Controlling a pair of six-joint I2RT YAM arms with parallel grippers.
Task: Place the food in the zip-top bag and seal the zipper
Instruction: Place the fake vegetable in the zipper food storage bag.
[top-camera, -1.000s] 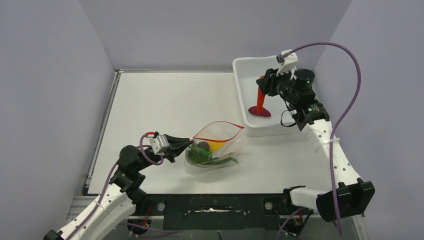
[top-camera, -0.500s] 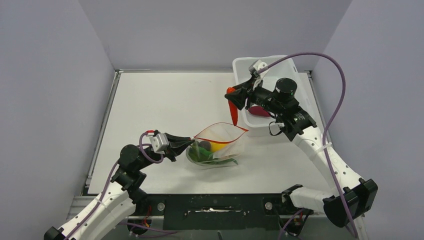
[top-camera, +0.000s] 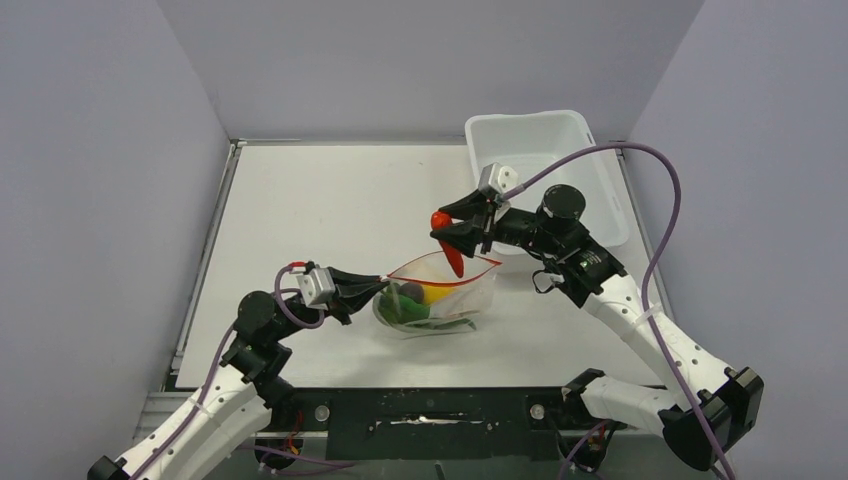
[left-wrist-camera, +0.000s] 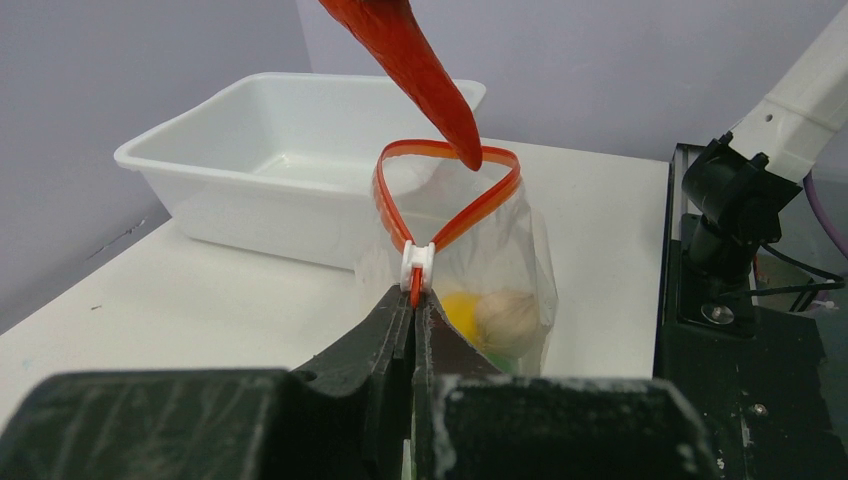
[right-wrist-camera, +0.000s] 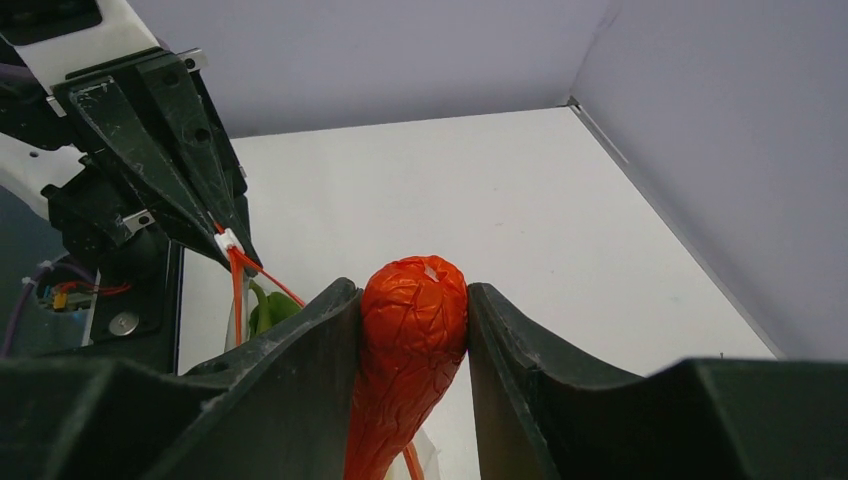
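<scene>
The clear zip-top bag (top-camera: 440, 300) stands open in the middle of the table, its red-orange zipper (top-camera: 447, 283) spread in a loop. Inside it lie green, yellow and dark food pieces (top-camera: 410, 303); the left wrist view shows a yellow lump (left-wrist-camera: 461, 312) and a beige piece (left-wrist-camera: 507, 318). My left gripper (top-camera: 378, 285) is shut on the zipper's left end, next to the white slider (left-wrist-camera: 417, 262). My right gripper (top-camera: 450, 227) is shut on the orange-red cone (top-camera: 452, 245), point down, its tip (left-wrist-camera: 465, 150) at the bag's mouth. The cone is at the bottom middle of my right wrist view (right-wrist-camera: 412, 350).
The white rigid tub (top-camera: 545, 175) stands at the back right, behind my right arm. The table's near edge with the arm bases (top-camera: 430, 410) runs along the bottom. Grey walls close the table in on the left, back and right.
My right gripper has lifted the orange-red cone out of the white tub and carried it left and nearer, over the bag's mouth. The left gripper has kept holding the zipper end.
</scene>
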